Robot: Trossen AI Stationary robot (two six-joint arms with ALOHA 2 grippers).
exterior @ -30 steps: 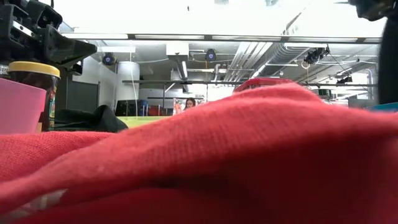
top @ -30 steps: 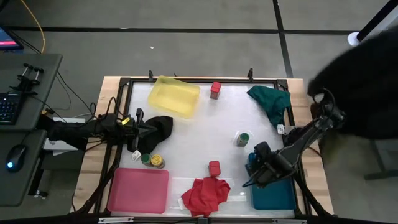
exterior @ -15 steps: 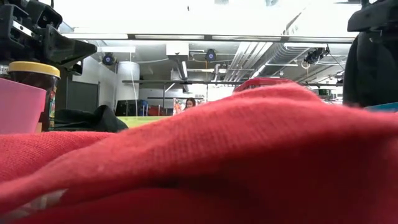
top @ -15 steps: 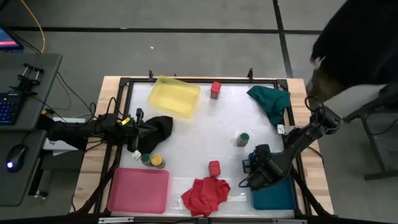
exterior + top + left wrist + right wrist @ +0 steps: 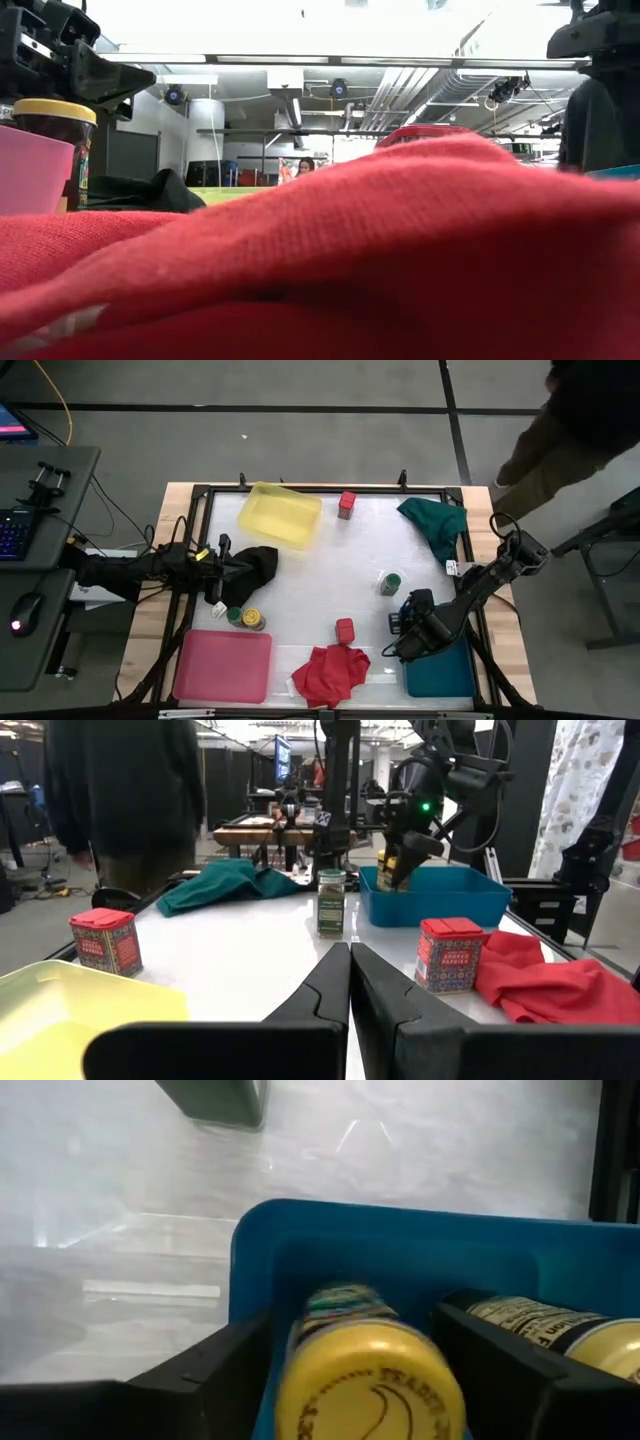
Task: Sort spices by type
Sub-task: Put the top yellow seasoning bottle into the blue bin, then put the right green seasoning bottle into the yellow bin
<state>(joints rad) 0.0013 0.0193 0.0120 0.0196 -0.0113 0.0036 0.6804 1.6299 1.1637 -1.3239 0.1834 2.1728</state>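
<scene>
My right gripper (image 5: 418,616) hangs over the left end of the teal tray (image 5: 447,676), opening around a yellow-lidded jar (image 5: 368,1380). A second yellow-lidded jar (image 5: 560,1328) lies in that tray. My left gripper (image 5: 224,565) waits shut beside the black cloth (image 5: 258,567), nothing between its fingers. Standing on the table are a green-lidded jar (image 5: 391,582), one red box (image 5: 344,629) near the red cloth and another (image 5: 347,505) at the far edge. A yellow-lidded jar (image 5: 254,620) and a green-lidded jar (image 5: 234,615) stand together by the pink tray. My right gripper is letting go of the yellow-lidded jar between its two fingers (image 5: 215,1365). The fingers come slanting down from the table's right. The jar is tilted with its lid toward the wrist, down inside the teal tray (image 5: 440,902).
A yellow tray (image 5: 281,515) sits at the far left and a pink tray (image 5: 224,666) at the near left. The green cloth (image 5: 436,520) lies far right, the red cloth (image 5: 330,672) at the near edge. A person stands beyond the table's far right corner.
My right gripper has moved down and a little toward the table's near-left, now letting go of the jar in the teal tray's left end. The person beyond the far right corner has drawn back from the table.
</scene>
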